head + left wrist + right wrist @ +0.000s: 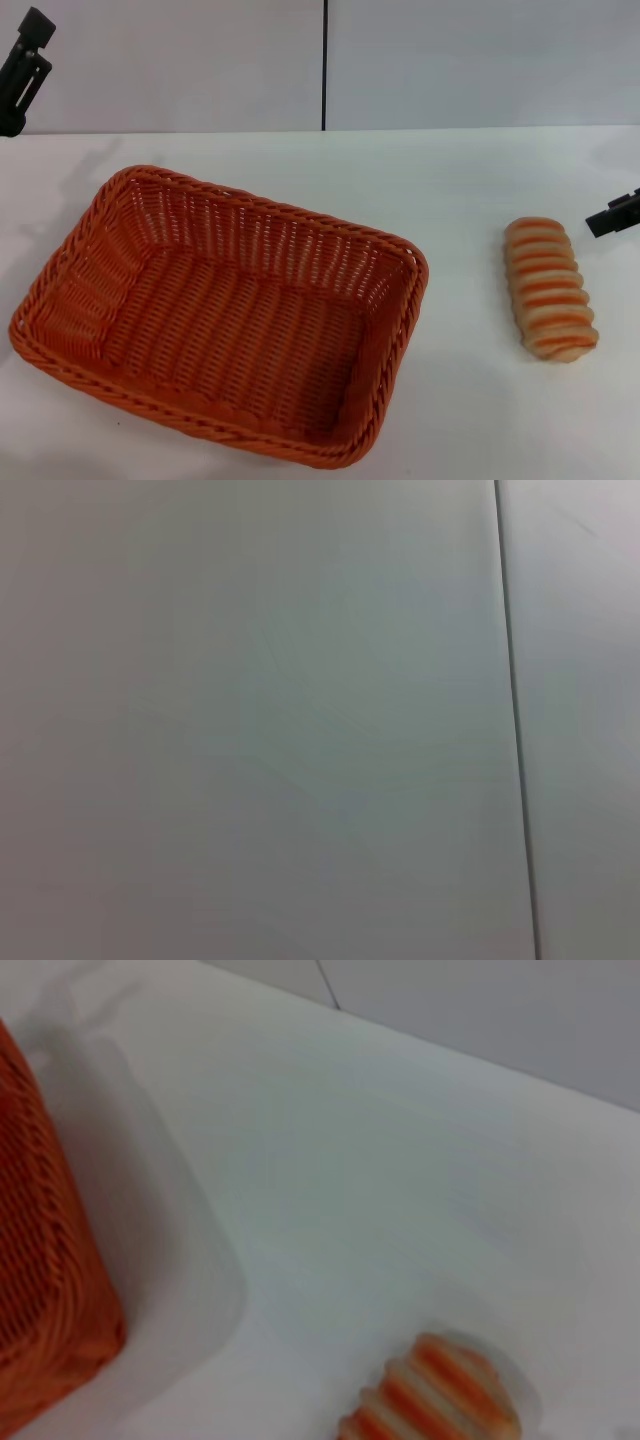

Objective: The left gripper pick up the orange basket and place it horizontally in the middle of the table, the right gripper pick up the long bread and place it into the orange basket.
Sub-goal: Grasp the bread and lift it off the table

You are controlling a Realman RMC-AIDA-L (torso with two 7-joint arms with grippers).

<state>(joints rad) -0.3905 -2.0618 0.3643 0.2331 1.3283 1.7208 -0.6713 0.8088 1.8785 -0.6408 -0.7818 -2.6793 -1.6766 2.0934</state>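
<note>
Head view alone shows left gripper [25, 60] raised, right gripper [612, 215] beside long bread [549, 289], jaws' state unclear

A plain pale grey wall [250, 720] fills the view, crossed by one thin dark seam [515, 720].

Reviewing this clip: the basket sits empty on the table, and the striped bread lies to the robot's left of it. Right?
Not quite. The long bread lies on the table to the robot's right of the orange basket, not its left. The head view shows this. The basket is indeed empty.
</note>
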